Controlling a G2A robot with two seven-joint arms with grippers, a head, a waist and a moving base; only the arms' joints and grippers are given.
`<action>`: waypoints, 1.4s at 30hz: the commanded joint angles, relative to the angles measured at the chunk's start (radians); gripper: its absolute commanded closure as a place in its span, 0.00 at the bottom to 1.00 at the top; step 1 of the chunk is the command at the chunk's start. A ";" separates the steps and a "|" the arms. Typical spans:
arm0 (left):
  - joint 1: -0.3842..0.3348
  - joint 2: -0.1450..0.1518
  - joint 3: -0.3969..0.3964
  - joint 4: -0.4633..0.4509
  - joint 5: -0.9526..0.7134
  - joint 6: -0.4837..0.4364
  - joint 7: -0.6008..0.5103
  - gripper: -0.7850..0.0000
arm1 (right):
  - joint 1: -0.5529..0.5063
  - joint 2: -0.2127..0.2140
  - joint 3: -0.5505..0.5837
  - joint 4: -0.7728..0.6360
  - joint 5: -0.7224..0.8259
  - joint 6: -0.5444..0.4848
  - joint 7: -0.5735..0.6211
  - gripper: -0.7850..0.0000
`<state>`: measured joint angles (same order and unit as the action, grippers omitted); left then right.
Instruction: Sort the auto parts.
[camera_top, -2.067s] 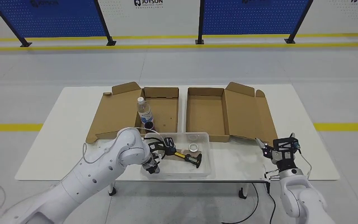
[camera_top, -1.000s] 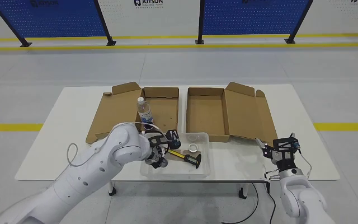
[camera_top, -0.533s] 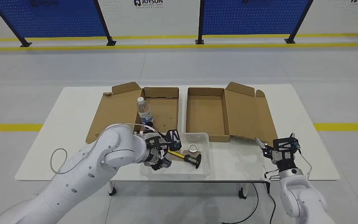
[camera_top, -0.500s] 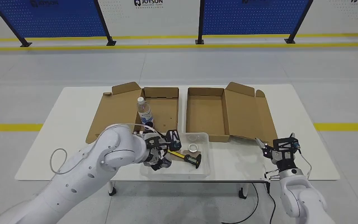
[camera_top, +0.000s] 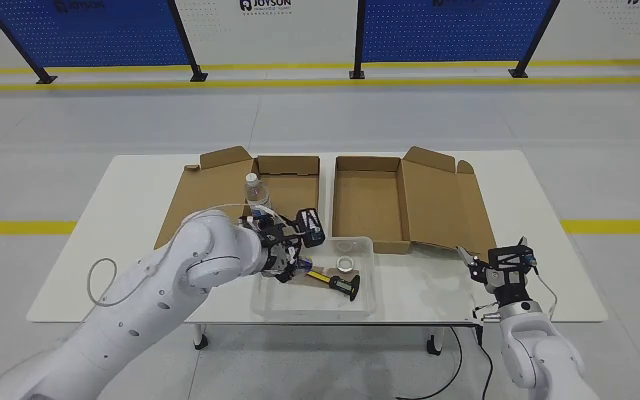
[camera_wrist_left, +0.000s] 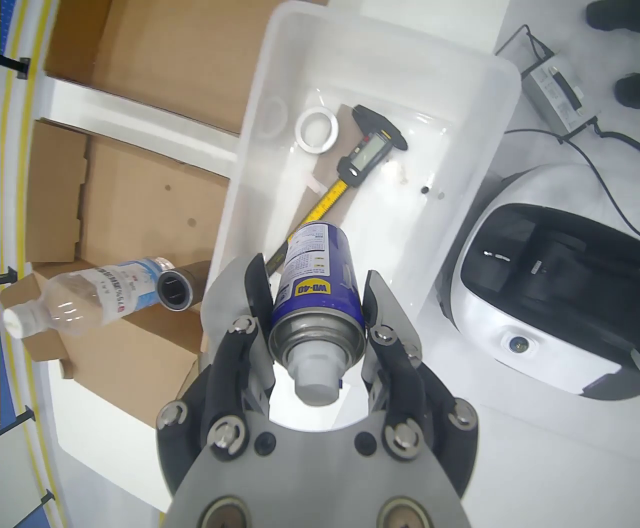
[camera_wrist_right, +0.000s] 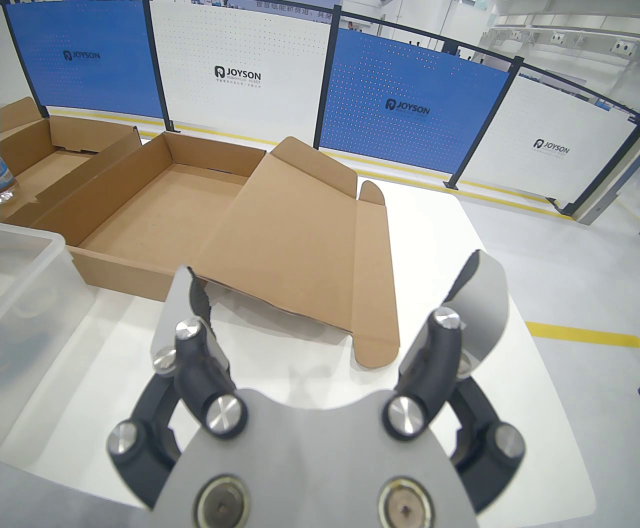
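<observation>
Below the left gripper (camera_wrist_left: 315, 272) and its clamped spray can (camera_wrist_left: 320, 260) we saw the walls of the bin (camera_wrist_left: 480, 165), with the caliper (camera_wrist_left: 370, 145) and white ring (camera_wrist_left: 316, 130) lying inside. A bottle (camera_top: 257, 192) and black cylinder (camera_wrist_left: 172, 291) crowded the left box (camera_top: 295, 185) beside it. Ahead of the wide-spread right gripper (camera_wrist_right: 332, 265), the flap (camera_wrist_right: 300, 240) of the right box lay on the table (camera_wrist_right: 430, 240).

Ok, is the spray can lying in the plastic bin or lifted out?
Lifted out: the left gripper grips the spray can above the bin.

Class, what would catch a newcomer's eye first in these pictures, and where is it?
The blue spray can clamped in the left end effector, held just over the clear bin. Below it in the bin lie a digital caliper and a white ring. Beside the bin, an open cardboard box holds a water bottle.
</observation>
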<state>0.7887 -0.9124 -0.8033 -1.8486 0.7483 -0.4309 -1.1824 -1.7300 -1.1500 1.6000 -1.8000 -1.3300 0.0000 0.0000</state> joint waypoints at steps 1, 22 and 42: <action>-0.022 -0.007 0.002 0.013 0.025 0.027 0.030 1.00 | 0.000 0.000 0.000 0.000 0.000 0.000 0.000 0.00; -0.240 -0.173 0.247 0.341 0.202 0.228 0.155 1.00 | 0.000 0.000 0.000 0.000 0.000 0.000 0.000 0.00; -0.345 -0.332 0.373 0.690 0.220 0.233 0.150 1.00 | 0.000 0.000 0.000 0.000 0.000 0.000 0.000 0.00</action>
<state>0.4449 -1.2377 -0.4345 -1.1744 0.9661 -0.1967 -1.0340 -1.7300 -1.1500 1.6000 -1.8000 -1.3300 0.0000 0.0000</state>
